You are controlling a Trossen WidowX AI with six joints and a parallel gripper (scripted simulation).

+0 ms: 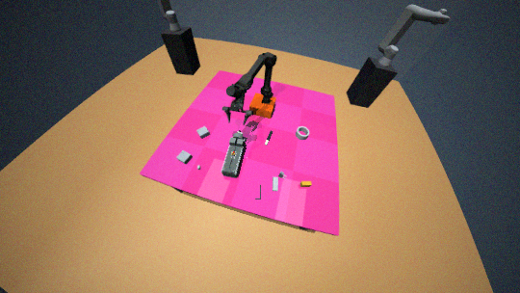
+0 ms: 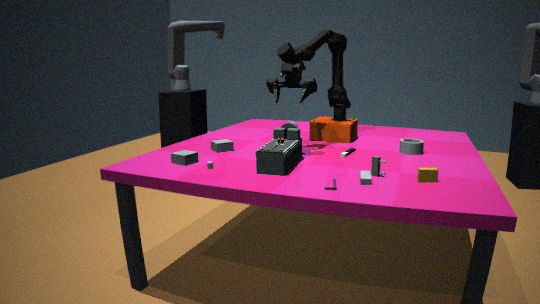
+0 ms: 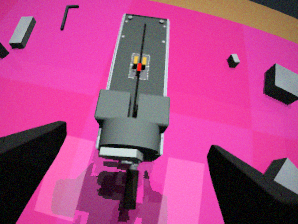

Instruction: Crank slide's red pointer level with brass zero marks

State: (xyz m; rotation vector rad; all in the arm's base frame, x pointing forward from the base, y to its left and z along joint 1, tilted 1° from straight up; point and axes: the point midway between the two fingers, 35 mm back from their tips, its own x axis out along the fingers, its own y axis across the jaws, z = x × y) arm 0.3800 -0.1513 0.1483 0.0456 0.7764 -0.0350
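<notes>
The grey machine [image 1: 233,161] [image 2: 272,160] [image 3: 156,82] stands on the pink table. In the wrist view its red pointer [image 3: 139,67] is between two brass marks, the left mark [image 3: 135,59] and the right mark [image 3: 144,60]. The red patch shows slightly nearer the crank end than the brass patches; from this slant I cannot tell whether they are exactly level. The pale crank arm [image 3: 121,152] and dark handle [image 3: 130,189] are at the near end, below the drum. My gripper [image 1: 237,122] [image 2: 290,102] [image 3: 139,140] is wide open and empty, raised above the crank end, clear of the handle.
Grey blocks [image 1: 203,132] [image 1: 184,156] [image 2: 184,157] lie on one side of the machine. On the other are a dark-and-white stick [image 1: 269,138] [image 2: 348,152], a grey ring [image 1: 302,137] [image 2: 411,149], a yellow block [image 1: 306,184] [image 2: 427,175] and a thin black angle [image 3: 64,15].
</notes>
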